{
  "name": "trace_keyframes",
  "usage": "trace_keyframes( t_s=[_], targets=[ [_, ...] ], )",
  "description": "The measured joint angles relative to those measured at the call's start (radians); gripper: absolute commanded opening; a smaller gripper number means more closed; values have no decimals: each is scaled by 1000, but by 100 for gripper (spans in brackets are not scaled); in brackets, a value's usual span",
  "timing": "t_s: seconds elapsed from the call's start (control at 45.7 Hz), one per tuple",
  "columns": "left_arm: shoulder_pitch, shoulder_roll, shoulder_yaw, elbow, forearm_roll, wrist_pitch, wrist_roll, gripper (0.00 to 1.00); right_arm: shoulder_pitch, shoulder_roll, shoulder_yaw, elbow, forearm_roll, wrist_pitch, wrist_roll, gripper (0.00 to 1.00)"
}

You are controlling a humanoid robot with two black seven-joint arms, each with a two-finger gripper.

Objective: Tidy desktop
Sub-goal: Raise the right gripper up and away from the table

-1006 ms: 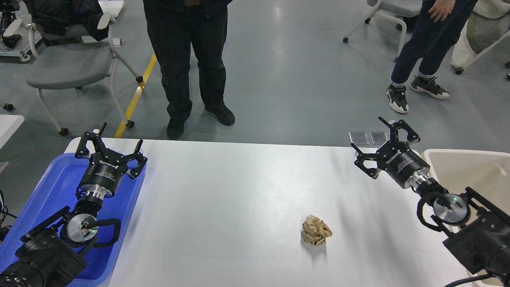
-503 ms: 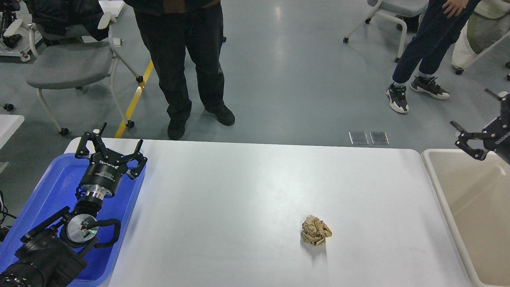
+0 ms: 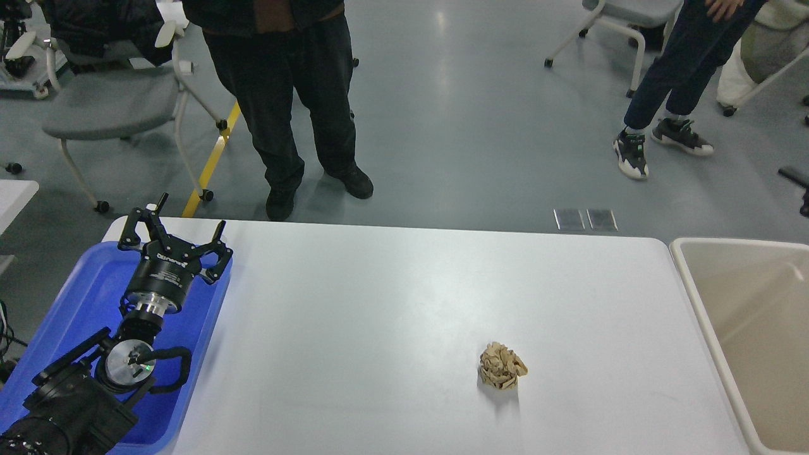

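Observation:
The white desktop [image 3: 379, 297] fills the middle of the head view. A crumpled tan paper ball [image 3: 501, 366] lies on it, right of centre and near the front. My left gripper [image 3: 176, 235] is open and empty, held above the far right corner of the blue tray [image 3: 88, 284], well to the left of the paper ball. Of my right arm only a small black part [image 3: 797, 186] shows at the right edge, above the floor beyond the beige tub [image 3: 681, 256]; its fingers cannot be made out.
The blue tray sits at the desktop's left end and the beige tub at its right end. A person in black trousers [image 3: 297, 107] stands just behind the far edge. Another person [image 3: 663, 82] and wheeled chairs [image 3: 107, 95] are further back.
My right arm has swung from over the desktop's right end out to the right and back, almost leaving the view. The left arm and the paper ball have not moved.

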Motion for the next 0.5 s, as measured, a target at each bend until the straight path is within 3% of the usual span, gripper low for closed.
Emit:
trace_keyframes(
  t_s=[0.284,0.503],
  targets=[
    [0,0,0,0,1,0,0,100,79,-148,9,367,-180,-28,0,100],
    [0,0,0,0,0,0,0,100,171,-49,0,529,-408,-87,-14,100]
  ],
)
